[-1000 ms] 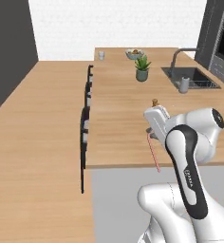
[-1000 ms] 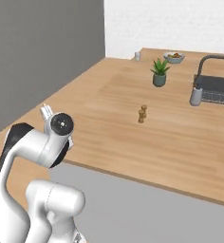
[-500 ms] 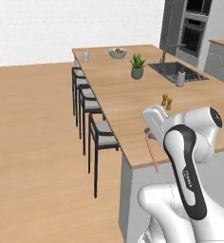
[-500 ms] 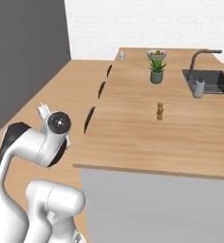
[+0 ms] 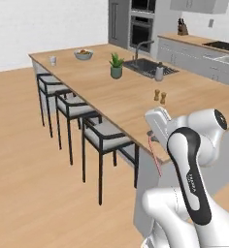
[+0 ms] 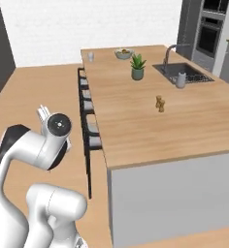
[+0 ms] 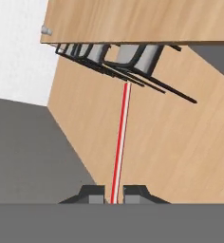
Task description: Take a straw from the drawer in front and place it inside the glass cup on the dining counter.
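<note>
My gripper [image 7: 114, 194] is shut on the thin red-pink straw [image 7: 121, 142], which sticks out straight ahead between the two fingertips [image 7: 92, 192]. In the left base view the gripper [image 5: 151, 136] hangs by the near end of the dining counter [image 5: 131, 101], with the straw [image 5: 155, 156] slanting down from it. The glass cup [image 5: 52, 60] stands at the counter's far left corner, well away from the gripper. It is also seen from the right as the cup [image 6: 90, 56] and, tiny, in the hand view as the cup [image 7: 46, 31]. The drawer is open at the right edge of the left base view.
On the counter stand a white fruit bowl [image 5: 83, 54], a potted plant [image 5: 116, 66], two small shakers [image 5: 160, 96] and a dark sink [image 5: 148, 67] with a faucet. Three black stools [image 5: 104, 138] line its left side. Beyond them lies open wood floor [image 5: 24, 160].
The whole picture has shifted as the base moved: the counter's stool side and near end have swung into view. The straw stays held in the gripper.
</note>
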{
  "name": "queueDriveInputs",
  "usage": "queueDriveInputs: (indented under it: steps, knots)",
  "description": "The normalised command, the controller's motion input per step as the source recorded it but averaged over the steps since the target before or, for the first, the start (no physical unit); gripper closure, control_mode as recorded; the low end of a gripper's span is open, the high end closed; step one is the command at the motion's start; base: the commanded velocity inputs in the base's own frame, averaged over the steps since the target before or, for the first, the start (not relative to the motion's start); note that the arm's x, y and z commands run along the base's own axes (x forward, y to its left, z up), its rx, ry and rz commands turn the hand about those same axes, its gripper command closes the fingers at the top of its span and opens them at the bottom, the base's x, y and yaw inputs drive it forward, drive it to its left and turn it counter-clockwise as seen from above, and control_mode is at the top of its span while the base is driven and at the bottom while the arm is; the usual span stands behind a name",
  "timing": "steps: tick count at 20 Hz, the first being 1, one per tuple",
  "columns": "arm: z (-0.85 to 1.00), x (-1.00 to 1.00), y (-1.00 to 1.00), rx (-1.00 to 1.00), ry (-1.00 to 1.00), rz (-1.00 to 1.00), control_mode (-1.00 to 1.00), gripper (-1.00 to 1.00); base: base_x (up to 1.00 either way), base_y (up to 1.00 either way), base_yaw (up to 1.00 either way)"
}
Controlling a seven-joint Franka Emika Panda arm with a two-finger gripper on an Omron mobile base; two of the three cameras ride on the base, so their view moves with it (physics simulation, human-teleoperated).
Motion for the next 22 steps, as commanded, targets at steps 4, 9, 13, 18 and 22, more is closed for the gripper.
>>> queueDriveInputs:
  steps: [4, 9, 13, 18, 22]
  knots:
    - [0.00, 0.00, 0.00, 0.00, 0.00, 0.00, 1.00, 1.00, 0.61, 1.00, -0.55]
    - [0.00, 0.00, 0.00, 0.00, 0.00, 0.00, 1.00, 1.00, 0.64, 1.00, -0.56]
    - [0.00, 0.00, 0.00, 0.00, 0.00, 0.00, 1.00, 1.00, 0.26, 1.00, -0.50]
    - [0.00, 0.00, 0.00, 0.00, 0.00, 0.00, 1.00, 1.00, 0.03, 1.00, -0.43]
    - [0.00, 0.00, 0.00, 0.00, 0.00, 0.00, 1.00, 1.00, 0.00, 1.00, -0.41]
